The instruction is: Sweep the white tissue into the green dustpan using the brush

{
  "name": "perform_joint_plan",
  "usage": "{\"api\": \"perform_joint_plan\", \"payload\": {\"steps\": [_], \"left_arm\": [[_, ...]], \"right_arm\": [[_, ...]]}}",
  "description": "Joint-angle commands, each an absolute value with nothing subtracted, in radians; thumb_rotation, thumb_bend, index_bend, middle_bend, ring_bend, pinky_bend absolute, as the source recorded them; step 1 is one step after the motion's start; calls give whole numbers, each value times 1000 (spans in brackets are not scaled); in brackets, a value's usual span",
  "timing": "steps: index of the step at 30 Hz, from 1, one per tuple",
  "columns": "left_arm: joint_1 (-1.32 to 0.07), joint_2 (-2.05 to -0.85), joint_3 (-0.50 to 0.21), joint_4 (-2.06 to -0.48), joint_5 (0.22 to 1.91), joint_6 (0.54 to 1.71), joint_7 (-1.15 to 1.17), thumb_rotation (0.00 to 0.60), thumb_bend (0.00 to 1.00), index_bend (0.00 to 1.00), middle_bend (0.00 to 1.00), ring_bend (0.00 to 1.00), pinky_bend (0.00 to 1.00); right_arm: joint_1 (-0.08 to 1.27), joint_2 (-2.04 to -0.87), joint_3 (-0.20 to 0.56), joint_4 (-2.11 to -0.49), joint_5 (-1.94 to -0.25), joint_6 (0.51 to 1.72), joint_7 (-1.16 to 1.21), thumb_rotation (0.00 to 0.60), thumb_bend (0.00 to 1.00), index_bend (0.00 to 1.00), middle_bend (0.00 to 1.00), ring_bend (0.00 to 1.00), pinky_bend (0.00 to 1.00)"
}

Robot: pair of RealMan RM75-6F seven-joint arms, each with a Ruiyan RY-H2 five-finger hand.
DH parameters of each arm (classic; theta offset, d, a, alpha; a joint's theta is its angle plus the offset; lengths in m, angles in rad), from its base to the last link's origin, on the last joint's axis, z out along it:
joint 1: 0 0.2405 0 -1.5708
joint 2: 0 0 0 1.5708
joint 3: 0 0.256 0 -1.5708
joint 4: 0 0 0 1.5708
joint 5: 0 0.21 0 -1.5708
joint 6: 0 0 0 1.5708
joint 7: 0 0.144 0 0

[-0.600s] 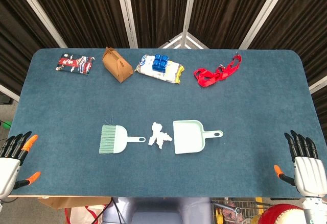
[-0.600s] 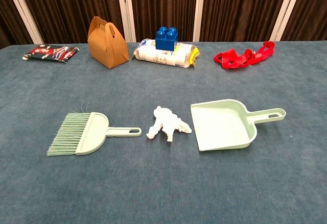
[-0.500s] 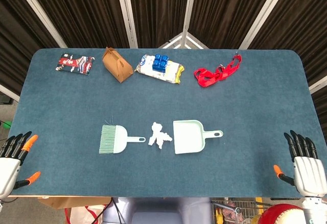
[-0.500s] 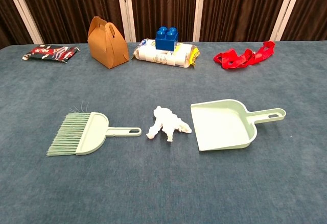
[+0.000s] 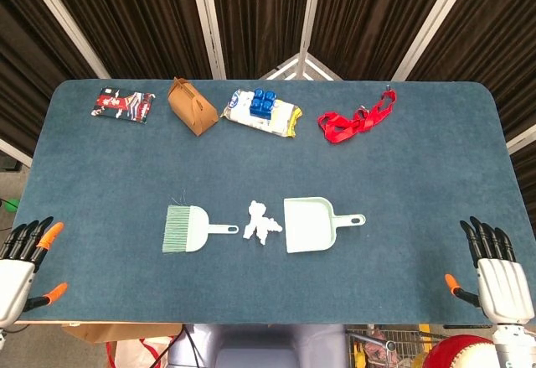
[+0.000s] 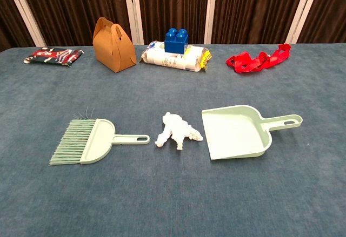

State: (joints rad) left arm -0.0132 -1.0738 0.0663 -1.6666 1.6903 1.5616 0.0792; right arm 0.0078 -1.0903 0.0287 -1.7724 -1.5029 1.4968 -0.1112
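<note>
A crumpled white tissue (image 5: 262,222) (image 6: 177,130) lies mid-table. To its left rests the pale green brush (image 5: 191,228) (image 6: 89,141), bristles pointing left and handle toward the tissue. The green dustpan (image 5: 312,224) (image 6: 238,131) sits just right of the tissue, its mouth facing it and its handle pointing right. My left hand (image 5: 20,261) hovers off the table's front left corner, fingers spread and holding nothing. At the front right corner my right hand (image 5: 495,272) is likewise spread and empty. Neither hand appears in the chest view.
Along the far edge lie a red-black packet (image 5: 122,104), a brown paper box (image 5: 192,106), a white snack bag topped by a blue block (image 5: 263,110), and a red strap (image 5: 356,119).
My right hand has drifted slightly left and toward the table edge. The left hand has barely shifted. The objects on the table have not moved.
</note>
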Motion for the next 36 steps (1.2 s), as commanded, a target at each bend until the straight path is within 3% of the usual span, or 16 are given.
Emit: {"api": "perform_joint_plan", "payload": {"steps": [1, 6, 8, 9, 11, 13, 15, 17, 21, 28, 36], "left_arm": [[-11, -1073, 67, -1667, 1687, 1564, 75, 600, 0, 0, 0, 0, 32], [-14, -1072, 67, -1671, 1684, 1555, 81, 600, 0, 0, 0, 0, 32], [-13, -1072, 68, -1674, 1684, 1555, 84, 600, 0, 0, 0, 0, 32], [-13, -1073, 67, -1674, 1684, 1556, 85, 600, 0, 0, 0, 0, 32], [-12, -1074, 67, -1676, 1680, 1554, 86, 600, 0, 0, 0, 0, 32], [-13, -1074, 66, -1680, 1676, 1550, 89, 600, 0, 0, 0, 0, 32], [-13, -1075, 66, -1682, 1674, 1549, 94, 600, 0, 0, 0, 0, 32], [-14, -1076, 65, -1683, 1674, 1548, 98, 600, 0, 0, 0, 0, 32], [-15, -1076, 67, -1685, 1675, 1543, 102, 600, 0, 0, 0, 0, 32], [-19, -1075, 69, -1687, 1673, 1533, 96, 600, 0, 0, 0, 0, 32], [-24, -1071, 70, -1690, 1668, 1522, 87, 600, 0, 0, 0, 0, 32]], "right_arm": [[15, -1089, 32, -1783, -1500, 1488, -113, 600, 270, 0, 0, 0, 0], [59, -1099, 72, -1797, -1457, 1441, -149, 600, 271, 0, 0, 0, 6], [93, -1115, 107, -1793, -1424, 1415, -171, 600, 270, 0, 18, 22, 119], [109, -1124, 123, -1788, -1410, 1402, -179, 600, 270, 0, 70, 77, 218], [152, -1148, 156, -1780, -1372, 1360, -196, 600, 271, 0, 334, 344, 493], [192, -1168, 178, -1771, -1337, 1314, -216, 600, 271, 0, 567, 571, 677], [232, -1190, 192, -1765, -1301, 1265, -256, 600, 275, 34, 711, 706, 785], [262, -1212, 200, -1762, -1268, 1231, -293, 600, 298, 132, 815, 801, 859], [325, -1281, 209, -1744, -1193, 1170, -378, 600, 335, 243, 887, 866, 909], [386, -1391, 205, -1718, -1096, 1149, -489, 600, 346, 369, 911, 887, 922], [435, -1501, 196, -1670, -1052, 1160, -557, 600, 346, 410, 912, 887, 922]]}}
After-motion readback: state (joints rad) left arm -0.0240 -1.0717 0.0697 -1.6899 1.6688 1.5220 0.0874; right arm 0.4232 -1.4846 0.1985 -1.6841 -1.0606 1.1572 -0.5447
